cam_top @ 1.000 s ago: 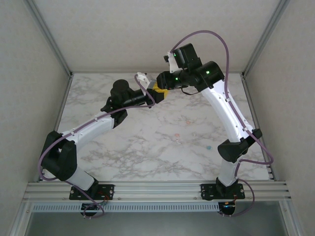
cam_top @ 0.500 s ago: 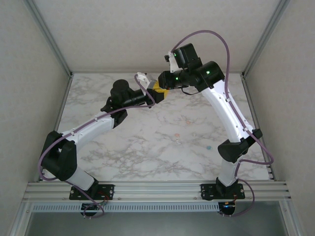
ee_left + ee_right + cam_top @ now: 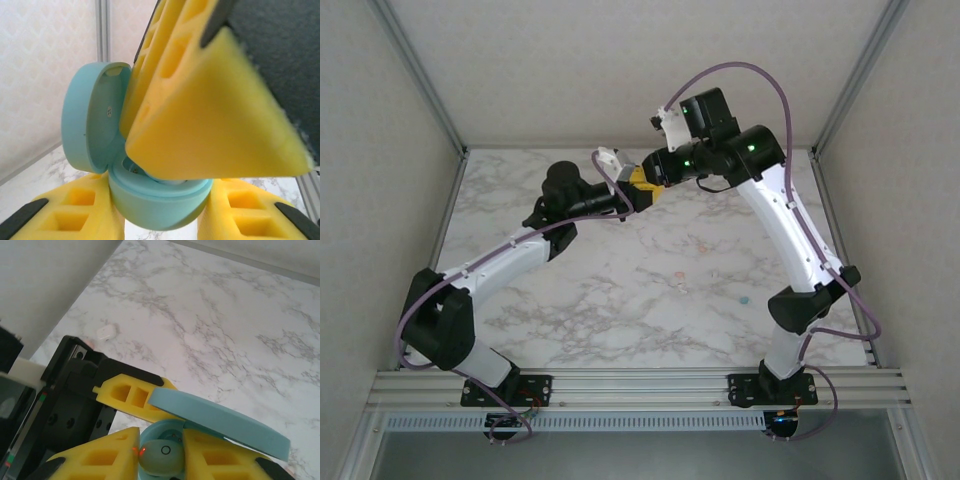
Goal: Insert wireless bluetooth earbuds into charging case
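My left gripper (image 3: 160, 216) is shut on the base of the teal charging case (image 3: 159, 200), held in the air at the table's back with its lid (image 3: 92, 127) swung open. My right gripper (image 3: 161, 456) is shut on a teal earbud (image 3: 167, 460) that shows a red light. It holds the earbud in the mouth of the case (image 3: 165, 432), under the open lid (image 3: 220, 422). In the top view the two grippers meet tip to tip, the left gripper (image 3: 636, 192) below the right gripper (image 3: 652, 176). Loose earbuds lie on the marble: pinkish (image 3: 678, 281), teal (image 3: 744, 298).
A small whitish piece (image 3: 106, 331) lies on the marble table (image 3: 620, 300) away from the walls. Another pinkish bit (image 3: 698, 243) and a whitish one (image 3: 717, 275) lie mid-table. White walls with metal posts (image 3: 430, 100) close in the back and sides.
The right arm's wrist and elbow have shifted slightly to the right and back, its gripper still at the case. The left arm has barely moved.
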Action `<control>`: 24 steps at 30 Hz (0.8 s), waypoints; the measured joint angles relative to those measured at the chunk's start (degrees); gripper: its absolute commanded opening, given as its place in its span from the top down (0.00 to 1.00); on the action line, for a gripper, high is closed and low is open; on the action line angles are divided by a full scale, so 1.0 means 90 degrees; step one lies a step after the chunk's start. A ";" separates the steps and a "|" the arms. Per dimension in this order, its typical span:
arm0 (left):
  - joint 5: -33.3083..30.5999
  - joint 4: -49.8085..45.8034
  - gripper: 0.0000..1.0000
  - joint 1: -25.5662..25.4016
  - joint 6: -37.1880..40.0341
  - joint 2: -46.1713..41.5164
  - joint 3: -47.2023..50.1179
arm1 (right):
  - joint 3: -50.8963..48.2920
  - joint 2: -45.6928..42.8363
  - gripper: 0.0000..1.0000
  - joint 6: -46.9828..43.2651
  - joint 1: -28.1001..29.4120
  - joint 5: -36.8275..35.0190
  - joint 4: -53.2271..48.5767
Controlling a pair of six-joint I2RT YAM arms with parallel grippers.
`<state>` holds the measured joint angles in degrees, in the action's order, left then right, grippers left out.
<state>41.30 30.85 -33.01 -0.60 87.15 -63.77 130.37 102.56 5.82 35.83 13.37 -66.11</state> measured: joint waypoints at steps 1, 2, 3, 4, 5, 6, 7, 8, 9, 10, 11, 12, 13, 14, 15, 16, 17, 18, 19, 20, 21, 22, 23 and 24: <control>0.0080 0.0002 0.82 0.0010 -0.0053 -0.0024 0.0000 | -0.0080 -0.0066 0.73 -0.0090 -0.0022 0.0114 0.0044; 0.0151 0.0010 0.82 0.0017 -0.0102 -0.0049 0.0000 | -0.0146 -0.0117 0.72 -0.0160 -0.0041 0.0223 0.0083; 0.0211 0.0019 0.81 0.0027 -0.0138 -0.0068 0.0000 | -0.0189 -0.0158 0.72 -0.0226 -0.0061 0.0330 0.0100; 0.0272 0.0029 0.82 0.0041 -0.0199 -0.0095 0.0000 | -0.0253 -0.0209 0.71 -0.0291 -0.0083 0.0444 0.0141; 0.0357 0.0056 0.81 0.0063 -0.0274 -0.0117 0.0000 | -0.0311 -0.0257 0.70 -0.0350 -0.0100 0.0559 0.0182; 0.0393 0.0073 0.82 0.0075 -0.0325 -0.0129 -0.0002 | -0.0369 -0.0304 0.70 -0.0393 -0.0112 0.0651 0.0233; 0.0454 0.0078 0.82 0.0095 -0.0381 -0.0138 -0.0022 | -0.0437 -0.0355 0.69 -0.0423 -0.0121 0.0772 0.0277; 0.0529 0.0078 0.82 0.0100 -0.0435 -0.0138 -0.0049 | -0.0495 -0.0406 0.66 -0.0449 -0.0134 0.0860 0.0345; 0.0576 0.0080 0.82 0.0107 -0.0469 -0.0138 -0.0070 | -0.0544 -0.0444 0.65 -0.0478 -0.0136 0.0925 0.0401; 0.0612 0.0092 0.82 0.0109 -0.0505 -0.0138 -0.0097 | -0.0595 -0.0495 0.64 -0.0500 -0.0151 0.0998 0.0454; 0.0653 0.0100 0.82 0.0109 -0.0534 -0.0138 -0.0119 | -0.0639 -0.0537 0.63 -0.0508 -0.0158 0.1042 0.0503; 0.0678 0.0102 0.82 0.0109 -0.0554 -0.0138 -0.0141 | -0.0680 -0.0580 0.61 -0.0508 -0.0163 0.1081 0.0546; 0.0692 0.0107 0.82 0.0109 -0.0561 -0.0141 -0.0153 | -0.0704 -0.0612 0.60 -0.0508 -0.0168 0.1127 0.0583; 0.0692 0.0117 0.82 0.0109 -0.0561 -0.0151 -0.0155 | -0.0726 -0.0641 0.59 -0.0500 -0.0175 0.1161 0.0619; 0.0692 0.0117 0.82 0.0109 -0.0559 -0.0163 -0.0155 | -0.0750 -0.0665 0.57 -0.0481 -0.0175 0.1180 0.0651; 0.0690 0.0114 0.82 0.0109 -0.0559 -0.0175 -0.0155 | -0.0772 -0.0687 0.55 -0.0454 -0.0175 0.1195 0.0680; 0.0687 0.0114 0.82 0.0109 -0.0559 -0.0187 -0.0155 | -0.0787 -0.0712 0.54 -0.0401 -0.0175 0.1190 0.0714; 0.0680 0.0114 0.82 0.0109 -0.0556 -0.0192 -0.0155 | -0.0789 -0.0729 0.53 -0.0359 -0.0175 0.1183 0.0738; 0.0668 0.0117 0.82 0.0109 -0.0556 -0.0199 -0.0155 | -0.0794 -0.0753 0.52 -0.0316 -0.0175 0.1154 0.0760; 0.0661 0.0121 0.82 0.0109 -0.0554 -0.0204 -0.0155 | -0.0797 -0.0782 0.51 -0.0262 -0.0177 0.1134 0.0772; 0.0661 0.0117 0.82 0.0109 -0.0539 -0.0211 -0.0155 | -0.0799 -0.0801 0.51 -0.0221 -0.0177 0.1117 0.0775; 0.0653 0.0117 0.82 0.0109 -0.0529 -0.0219 -0.0155 | -0.0799 -0.0831 0.50 -0.0175 -0.0177 0.1086 0.0787; 0.0641 0.0117 0.82 0.0109 -0.0508 -0.0228 -0.0155 | -0.0799 -0.0857 0.50 -0.0126 -0.0182 0.1042 0.0811; 0.0639 0.0117 0.82 0.0109 -0.0495 -0.0233 -0.0155 | -0.0799 -0.0882 0.50 -0.0085 -0.0189 0.1018 0.0840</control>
<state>47.05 31.90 -32.03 -5.06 85.06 -65.17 123.17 94.63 5.06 34.13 22.52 -58.54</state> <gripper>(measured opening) 0.343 0.497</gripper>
